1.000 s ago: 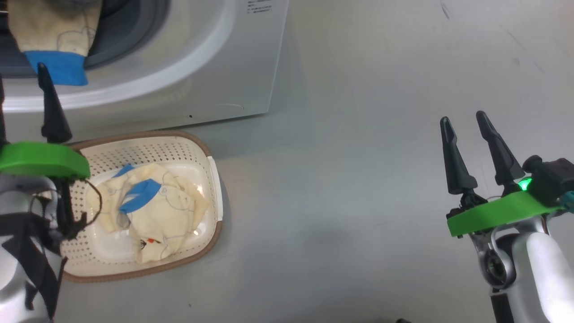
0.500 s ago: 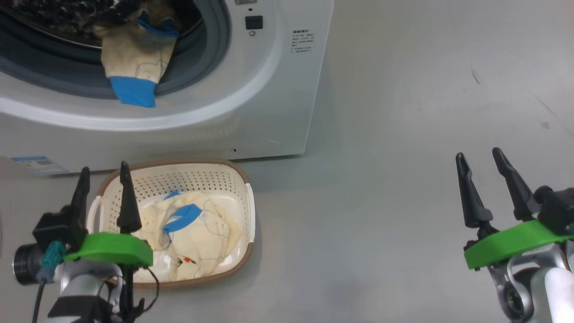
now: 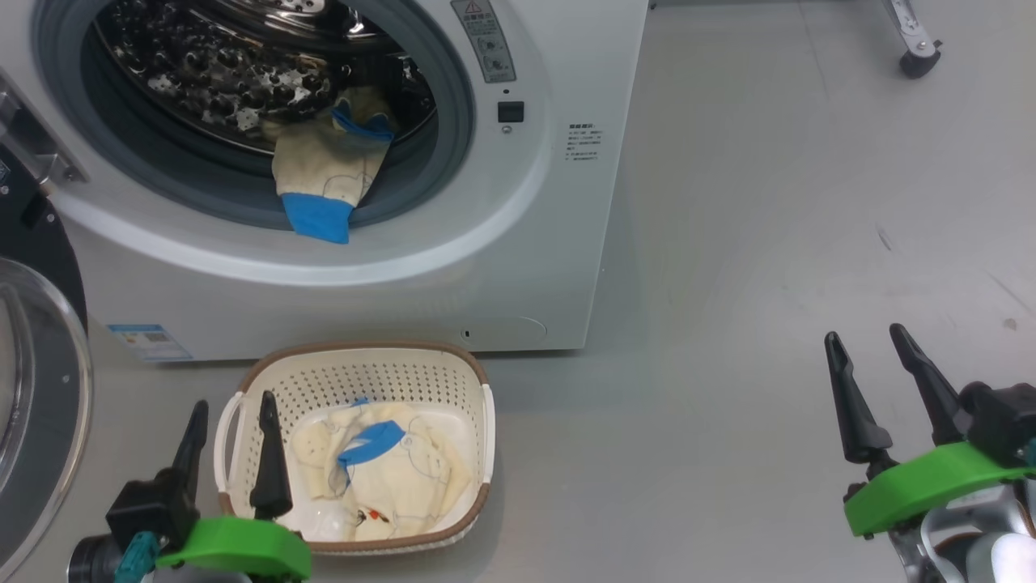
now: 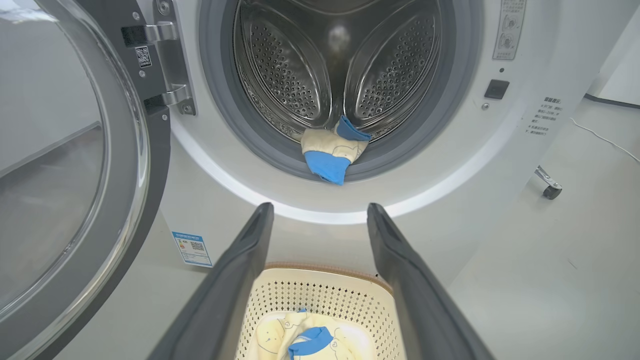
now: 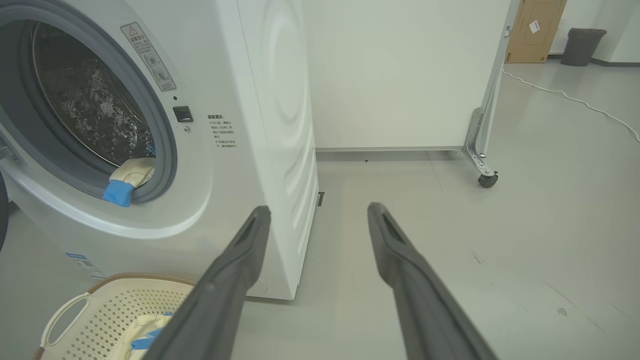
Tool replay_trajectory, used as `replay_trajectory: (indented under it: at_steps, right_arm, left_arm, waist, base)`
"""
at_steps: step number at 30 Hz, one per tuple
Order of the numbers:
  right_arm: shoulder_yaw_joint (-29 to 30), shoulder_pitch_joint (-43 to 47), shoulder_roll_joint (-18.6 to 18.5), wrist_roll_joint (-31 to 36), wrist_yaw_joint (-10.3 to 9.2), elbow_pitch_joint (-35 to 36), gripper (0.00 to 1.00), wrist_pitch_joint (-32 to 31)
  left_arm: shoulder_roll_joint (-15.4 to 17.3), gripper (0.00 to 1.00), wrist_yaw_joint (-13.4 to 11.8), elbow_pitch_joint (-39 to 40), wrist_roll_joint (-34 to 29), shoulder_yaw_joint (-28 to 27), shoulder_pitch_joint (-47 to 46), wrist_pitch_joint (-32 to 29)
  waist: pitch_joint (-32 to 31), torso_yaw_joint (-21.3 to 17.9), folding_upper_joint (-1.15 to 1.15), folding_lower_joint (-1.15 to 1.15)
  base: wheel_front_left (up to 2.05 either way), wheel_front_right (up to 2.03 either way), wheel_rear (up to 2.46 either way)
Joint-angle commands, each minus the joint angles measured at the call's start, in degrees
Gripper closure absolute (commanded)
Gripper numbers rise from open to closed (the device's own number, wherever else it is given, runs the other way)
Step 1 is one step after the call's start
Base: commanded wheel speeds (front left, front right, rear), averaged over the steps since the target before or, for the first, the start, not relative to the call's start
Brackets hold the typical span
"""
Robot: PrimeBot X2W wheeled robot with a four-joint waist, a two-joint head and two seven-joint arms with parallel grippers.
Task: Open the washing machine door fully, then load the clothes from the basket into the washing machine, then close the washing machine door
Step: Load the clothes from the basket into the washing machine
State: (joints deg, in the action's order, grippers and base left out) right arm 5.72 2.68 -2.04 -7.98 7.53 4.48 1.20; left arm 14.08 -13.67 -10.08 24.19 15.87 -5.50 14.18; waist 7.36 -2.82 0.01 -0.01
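I see the washing machine (image 3: 518, 267) straight ahead with its mouth uncovered. The washing machine door (image 3: 32, 389) is swung wide on its hinge to the left of the washing machine's opening, its glass bowl facing me. In the left wrist view the steel drum (image 4: 320, 65) is visible behind the grey gasket (image 4: 220, 100).

One cream-yellow garment (image 3: 320, 182) with a blue cuff lies half in the drum. It is draped over the gasket's lower lip, and the cuff hangs down towards the washing machine's white front.

The basket (image 3: 364, 380) sits on the floor (image 3: 769, 243) just in front of the washing machine, below the opening. The rest of the clothes (image 3: 396, 478) are bunched on its bottom.

My left end effector (image 3: 232, 401) hovers in front of the washing machine at the basket's near left corner. Its fingers are spread apart and carry nothing.

My right end effector (image 3: 863, 334) hangs over bare floor, well off to the right of the washing machine. It is likewise released and empty.

A small blue label (image 3: 150, 342) sits low on the washing machine's front, near the door.
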Motion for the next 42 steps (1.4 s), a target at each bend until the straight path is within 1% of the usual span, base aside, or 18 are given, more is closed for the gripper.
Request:
replay_trajectory:
  at_steps: [1,7,17,34,42]
  right_arm:
    - [-0.9,-0.5,-0.8,0.4,-0.04,2.5,0.00,-0.3]
    - [-0.3,1.0,-0.8,0.2,-0.04,3.5,0.00,-0.8]
    - [-0.5,1.6,-0.8,0.1,-0.04,4.0,0.00,-1.4]
    - [-1.1,1.7,-0.8,-0.2,-0.04,3.5,0.00,-1.1]
    - [-1.3,1.4,-0.8,-0.3,-0.04,3.3,0.00,-1.0]
  left_arm:
    - [0.7,0.00,-0.9,2.7,-0.7,-2.1,-0.2,0.7]
    - [1.2,0.00,-1.7,5.1,-0.6,-2.1,1.9,0.5]
    - [1.7,0.00,-2.0,7.0,-0.5,-1.6,3.2,-0.5]
    - [1.9,0.00,-2.6,7.4,-0.3,-0.8,3.2,-0.9]
    - [1.9,0.00,-2.4,7.0,0.3,-1.0,1.9,-0.8]
  waist:
    - [-1.1,0.9,-0.01,0.01]
    - [-1.9,2.0,-0.01,0.01]
    - [-2.8,2.5,-0.01,0.01]
    - [-3.0,2.1,-0.01,0.01]
    - [-2.4,2.1,-0.01,0.01]
  base:
    - [0.00,0.00,0.00]
    - [0.00,0.00,0.00]
    - [0.00,0.00,0.00]
    - [0.00,0.00,0.00]
    - [0.00,0.00,0.00]
